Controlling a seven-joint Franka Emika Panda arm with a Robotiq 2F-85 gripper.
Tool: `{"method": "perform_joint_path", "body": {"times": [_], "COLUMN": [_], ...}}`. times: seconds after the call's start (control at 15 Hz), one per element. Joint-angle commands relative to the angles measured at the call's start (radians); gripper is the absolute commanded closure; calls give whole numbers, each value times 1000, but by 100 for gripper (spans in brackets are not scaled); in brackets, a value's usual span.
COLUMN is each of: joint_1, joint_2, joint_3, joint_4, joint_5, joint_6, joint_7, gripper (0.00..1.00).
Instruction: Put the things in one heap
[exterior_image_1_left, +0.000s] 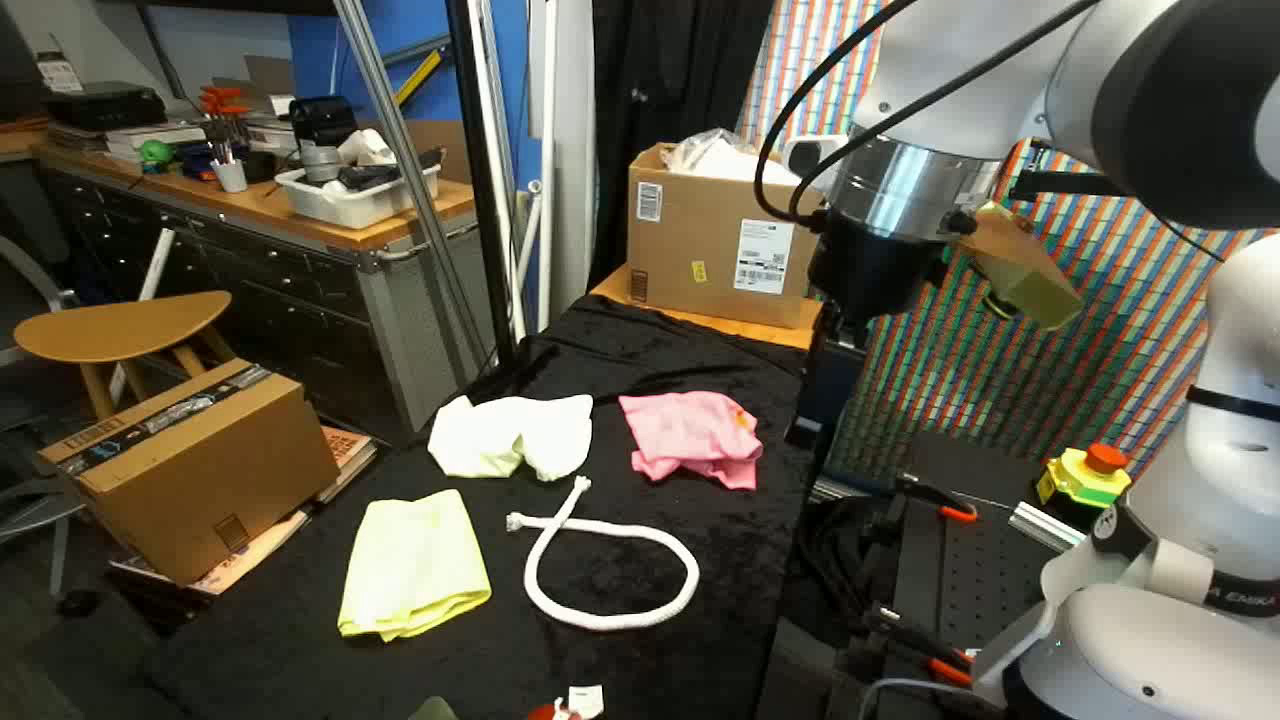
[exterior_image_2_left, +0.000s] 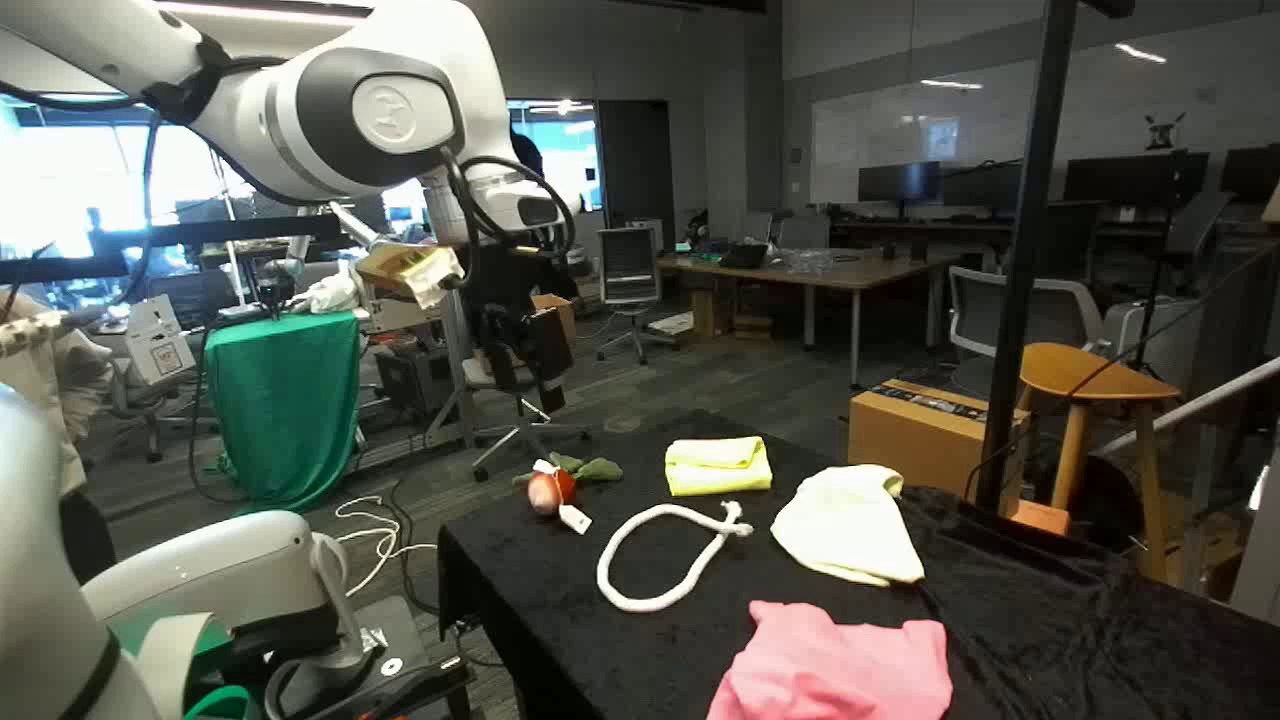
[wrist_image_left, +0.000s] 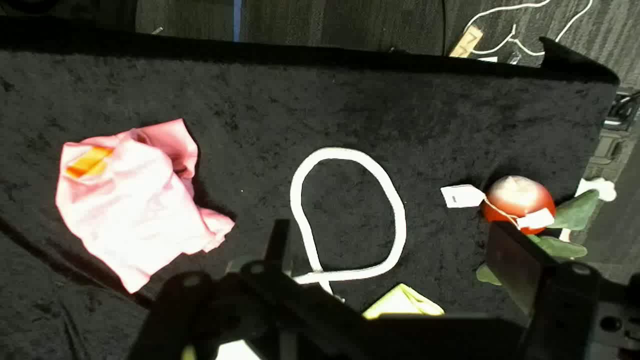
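Note:
A pink cloth lies crumpled on the black-covered table, also in the exterior view and wrist view. A cream-white cloth lies beside it. A folded yellow cloth lies apart from both, mostly hidden in the wrist view. A white rope forms a loop with crossed ends. A red plush vegetable with green leaves and tags lies near a table edge. My gripper is open, empty and above the table.
A large cardboard box stands at the table's end. A dark post rises beside the table. Another box stands off the table near a wooden stool. The emergency stop sits by the robot base.

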Motion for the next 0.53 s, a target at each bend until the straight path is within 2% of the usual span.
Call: {"method": "perform_joint_path", "body": {"times": [0.0, 0.47], "joint_1": [9, -29], "joint_2": [0, 74], "joint_3": [-10, 0], "joint_4": [3, 76], "joint_5": [-8, -92], "joint_6": [-2, 1], "joint_7": [6, 1], "gripper": [0, 0]}}
